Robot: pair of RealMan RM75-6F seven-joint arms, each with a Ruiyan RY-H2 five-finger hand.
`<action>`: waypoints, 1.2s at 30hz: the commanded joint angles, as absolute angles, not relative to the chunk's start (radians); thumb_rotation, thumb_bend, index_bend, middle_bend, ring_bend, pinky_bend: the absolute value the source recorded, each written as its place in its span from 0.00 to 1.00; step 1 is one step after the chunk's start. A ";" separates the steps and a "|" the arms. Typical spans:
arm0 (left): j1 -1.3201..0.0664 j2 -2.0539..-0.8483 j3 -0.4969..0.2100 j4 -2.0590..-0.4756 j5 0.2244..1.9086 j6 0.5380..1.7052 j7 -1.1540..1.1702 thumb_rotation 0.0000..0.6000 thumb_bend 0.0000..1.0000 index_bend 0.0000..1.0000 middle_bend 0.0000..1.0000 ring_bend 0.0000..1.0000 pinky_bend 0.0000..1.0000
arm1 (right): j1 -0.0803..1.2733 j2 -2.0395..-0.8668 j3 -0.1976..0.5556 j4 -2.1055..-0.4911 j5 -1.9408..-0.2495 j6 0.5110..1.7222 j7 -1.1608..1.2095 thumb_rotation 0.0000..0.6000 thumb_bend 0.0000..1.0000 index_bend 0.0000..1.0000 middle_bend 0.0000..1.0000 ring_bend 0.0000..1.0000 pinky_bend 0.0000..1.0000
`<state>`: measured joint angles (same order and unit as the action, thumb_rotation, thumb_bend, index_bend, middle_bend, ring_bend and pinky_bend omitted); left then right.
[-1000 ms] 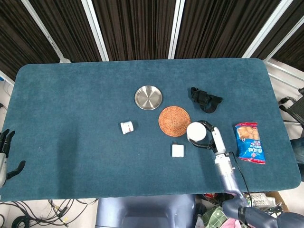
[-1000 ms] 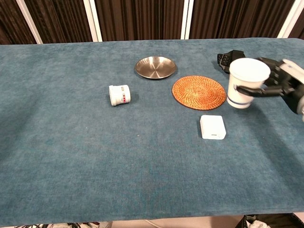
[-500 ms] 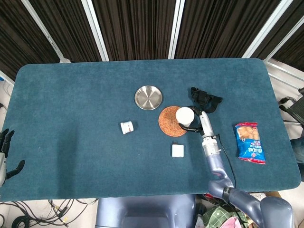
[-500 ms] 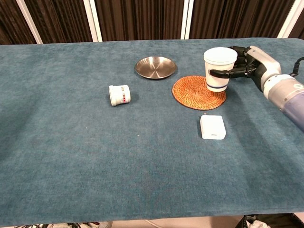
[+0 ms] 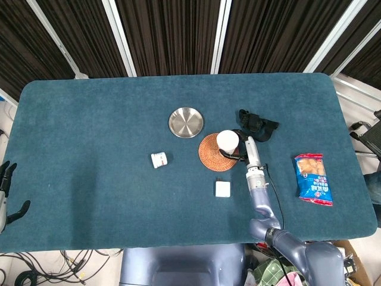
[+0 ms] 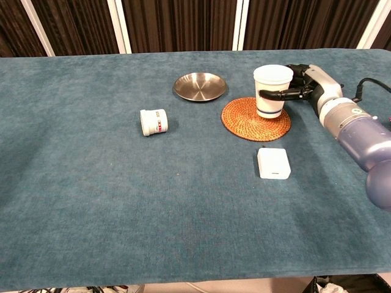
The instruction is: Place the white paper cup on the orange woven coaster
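Observation:
The white paper cup [image 5: 227, 142] [image 6: 272, 91], with a blue band near its base, stands upright over the right half of the orange woven coaster [image 5: 213, 155] [image 6: 243, 120]. My right hand [image 5: 243, 148] [image 6: 303, 87] grips the cup from its right side, fingers wrapped around its wall. Whether the cup's base touches the coaster I cannot tell. My left hand [image 5: 6, 186] hangs off the table's left edge, fingers apart, holding nothing.
A steel dish [image 5: 186, 122] [image 6: 200, 86] lies behind the coaster. A small white jar [image 5: 158, 159] [image 6: 153, 121] lies on its side to the left. A white square box [image 5: 222, 189] [image 6: 273, 163] sits in front. A black object [image 5: 257, 126] and a snack bag [image 5: 311, 178] lie to the right.
My right hand has carried the cup leftward and away from me, from beside the coaster to over its right half, and lowered it slightly. The left hand has barely moved.

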<state>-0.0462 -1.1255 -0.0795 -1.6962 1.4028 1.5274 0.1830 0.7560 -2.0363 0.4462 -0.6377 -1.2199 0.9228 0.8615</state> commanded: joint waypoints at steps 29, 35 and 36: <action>-0.047 -1.127 -0.086 -1.702 1.382 1.526 0.201 1.00 0.27 0.00 0.01 0.00 0.00 | 0.583 -1.731 0.210 -0.890 -1.406 1.034 0.852 1.00 0.02 0.00 0.00 0.04 0.11; -0.045 -1.127 -0.087 -1.704 1.389 1.538 0.208 1.00 0.27 0.00 0.02 0.00 0.00 | 0.502 -1.543 0.152 -1.027 -1.442 1.087 0.782 1.00 0.02 0.00 0.01 0.04 0.11; -0.045 -1.127 -0.086 -1.704 1.390 1.539 0.209 1.00 0.27 0.00 0.02 0.00 0.00 | 0.488 -1.509 0.142 -1.052 -1.445 1.094 0.771 1.00 0.03 0.00 0.01 0.04 0.11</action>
<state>-0.0448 -1.1272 -0.0865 -1.7041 1.3897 1.5383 0.2086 0.5363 -1.5899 0.1797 -0.9830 -1.4214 1.0600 0.8134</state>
